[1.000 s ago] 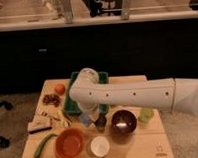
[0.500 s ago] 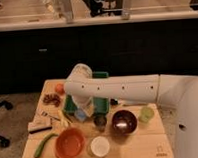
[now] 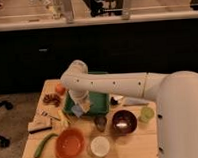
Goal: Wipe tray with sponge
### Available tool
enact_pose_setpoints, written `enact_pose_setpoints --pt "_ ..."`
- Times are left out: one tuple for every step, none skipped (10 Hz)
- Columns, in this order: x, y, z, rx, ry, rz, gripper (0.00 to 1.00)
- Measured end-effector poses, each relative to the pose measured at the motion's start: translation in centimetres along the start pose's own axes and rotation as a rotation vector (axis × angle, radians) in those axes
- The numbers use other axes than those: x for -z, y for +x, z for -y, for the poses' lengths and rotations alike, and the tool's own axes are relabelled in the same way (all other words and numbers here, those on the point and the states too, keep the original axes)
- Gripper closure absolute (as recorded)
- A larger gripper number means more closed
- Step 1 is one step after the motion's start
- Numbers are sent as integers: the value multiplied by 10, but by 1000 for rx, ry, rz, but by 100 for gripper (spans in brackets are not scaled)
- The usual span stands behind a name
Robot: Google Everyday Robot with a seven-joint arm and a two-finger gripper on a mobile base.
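Note:
The green tray [image 3: 99, 100] lies at the back middle of the wooden table, partly covered by my white arm. The arm comes in from the right, bends at the elbow above the tray's left end and points down. My gripper [image 3: 82, 107] hangs over the tray's front left corner, shut on the small blue-grey sponge [image 3: 77, 110]. The sponge sits at the tray's front left rim; I cannot tell whether it touches the tray floor.
In front of the tray stand an orange bowl [image 3: 70, 143], a white cup [image 3: 100, 146], a small dark cup [image 3: 100, 123], a dark bowl [image 3: 124, 121] and a green cup [image 3: 146, 113]. A scrub brush [image 3: 40, 125], a green vegetable [image 3: 45, 145] and an orange fruit [image 3: 60, 88] lie at the left.
The arm has swung left. The gripper and the sponge have moved from the tray's front middle to its front left corner.

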Motion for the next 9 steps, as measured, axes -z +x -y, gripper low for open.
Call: enact_pose_setpoints --pt "-4 4 7 -40 16 19 100" --pt "-6 6 10 -64 32 36 100" --pt "-7 11 16 -104 62 63 100" --pt "-8 13 22 -119 78 77 100" --pt "-9 14 27 -129 88 86 100" --pt "-11 15 33 -135 92 92 100" --pt "-14 16 39 -138 91 94 100" --pt "-17 18 43 -141 88 94 100" --pt "-21 20 46 -144 81 93 100"
